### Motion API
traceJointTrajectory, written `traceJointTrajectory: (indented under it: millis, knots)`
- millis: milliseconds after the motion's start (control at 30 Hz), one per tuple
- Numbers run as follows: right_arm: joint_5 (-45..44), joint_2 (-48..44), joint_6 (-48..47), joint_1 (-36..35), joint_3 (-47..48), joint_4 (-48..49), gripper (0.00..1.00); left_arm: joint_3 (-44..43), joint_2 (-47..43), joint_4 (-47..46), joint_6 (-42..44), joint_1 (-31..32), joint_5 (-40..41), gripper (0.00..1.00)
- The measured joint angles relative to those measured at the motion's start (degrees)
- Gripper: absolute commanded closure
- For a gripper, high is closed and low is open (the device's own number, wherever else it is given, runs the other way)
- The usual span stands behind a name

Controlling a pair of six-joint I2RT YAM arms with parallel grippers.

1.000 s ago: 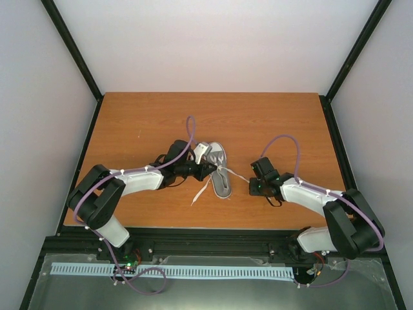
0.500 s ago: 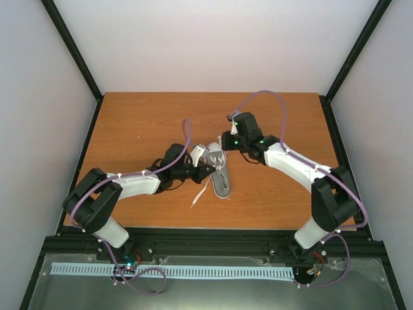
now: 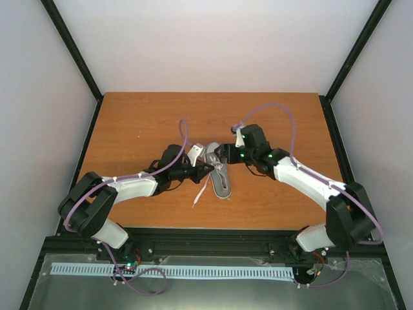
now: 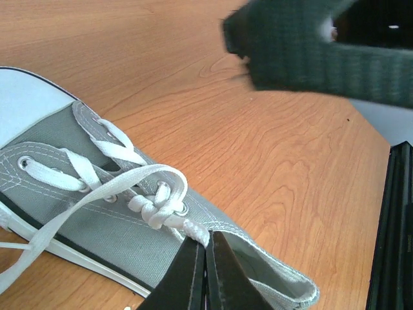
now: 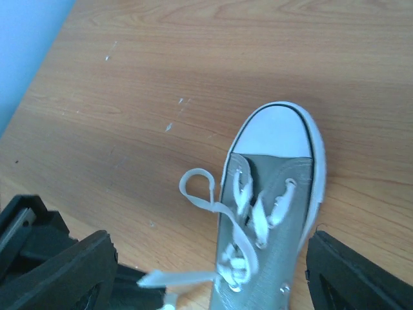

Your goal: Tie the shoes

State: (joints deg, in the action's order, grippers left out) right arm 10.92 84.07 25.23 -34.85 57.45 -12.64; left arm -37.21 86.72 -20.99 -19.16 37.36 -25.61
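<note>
Right at the tips of the left gripper (image 4: pixel 205 257), which is pinched shut on the white lace (image 4: pixel 194 230) just past the half knot (image 4: pixel 157 210), sits the grey sneaker (image 4: pixel 77 223). It's lying about mid table (image 3: pixel 135 123). The right gripper (image 5: pixel 210 268) hangs just above it, jaws wide apart, one finger either side of the shoe's front half.

My guess is this thing weighs next to nothing. It's soft canvas with a rubbery sole rim, so a hard tug on the lace would probably drag the whole shoe across the smooth wood. The lace is flat and limp, and it won't hold a shape on its own. I'd grab the loop (image 5: pixel 193 187) sitting to the right gripper's left, or the loose end (image 3: pixel 201 191) trailing behind the left gripper.

Table edges are well apart from both grippers, so there's loads of room outward. The tight spot is between the two grippers, which are nearly nose to nose.
</note>
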Motion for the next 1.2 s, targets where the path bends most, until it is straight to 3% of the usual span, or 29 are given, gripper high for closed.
traceJointTrajectory:
  millis: [233, 400, 633, 900, 1200]
  knots:
    - [7.43, -11.32, -4.85, 2.27, -14.80, 7.56, 0.20, -0.02, 0.00, 0.07, -0.85, 0.00, -0.44, 0.99]
    - [8.57, -12.44, -10.08, -3.13, -22.12, 10.64, 0.20, -0.04, 0.09, 0.09, -1.57, 0.00, -1.22, 0.99]
    - [1.62, -7.82, -15.06, -9.14, -21.99, 16.26, 0.24, -0.07, 0.15, 0.17, -1.68, 0.00, -1.88, 0.99]
    - [-4.48, -1.55, -19.30, -10.80, -18.88, 19.69, 0.27, -0.35, 0.15, 0.79, -1.66, 0.00, -1.88, 0.99]
    - [-7.87, 0.50, -21.90, -12.00, -18.38, 21.66, 0.39, -1.05, 1.16, 0.96, -1.66, -0.02, -1.88, 0.99]
